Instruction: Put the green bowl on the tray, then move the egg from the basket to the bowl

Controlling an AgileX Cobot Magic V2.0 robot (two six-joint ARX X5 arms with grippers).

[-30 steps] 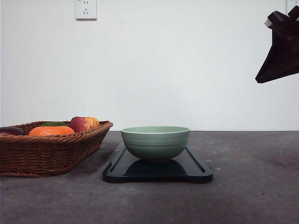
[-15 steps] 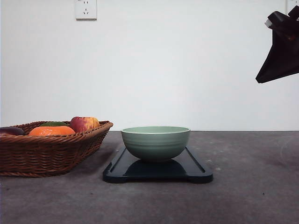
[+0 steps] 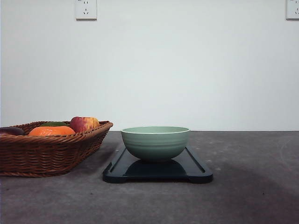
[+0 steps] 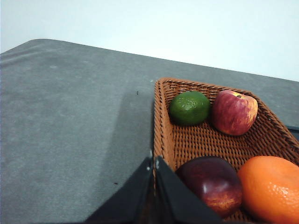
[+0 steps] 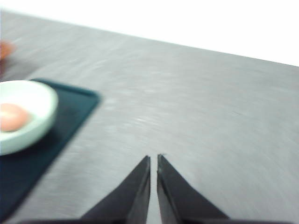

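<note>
The green bowl (image 3: 155, 142) sits upright in the middle of the tray (image 3: 196, 170), and in the right wrist view a pinkish egg (image 5: 13, 116) lies inside the bowl (image 5: 23, 116). Judging from that, both parts of the task look done, and the step in hand is pulling the arms clear.

From the bowl, the basket (image 3: 51, 149) lies at nine o'clock, close beside the tray's end but not touching it. It holds an apple (image 3: 84, 123), an orange (image 3: 51, 131), a lime (image 4: 189, 108) and a dark red fruit (image 4: 210, 184).

The right gripper (image 5: 153, 158) has its fingers pressed together with nothing between them, over bare table (image 5: 196, 107) off the tray's (image 5: 28, 168) right end. That picture is blurred, so the arm is probably moving. The left gripper (image 4: 153, 161) is likewise closed and empty, at the basket's (image 4: 161, 121) outer rim.

To finish well, each arm should draw away on a path that never passes over the bowl, rising first so the fingers cannot nudge the rim. The left arm should lift straight off the wicker edge and not drag sideways, which could shift the basket into the tray.
</note>
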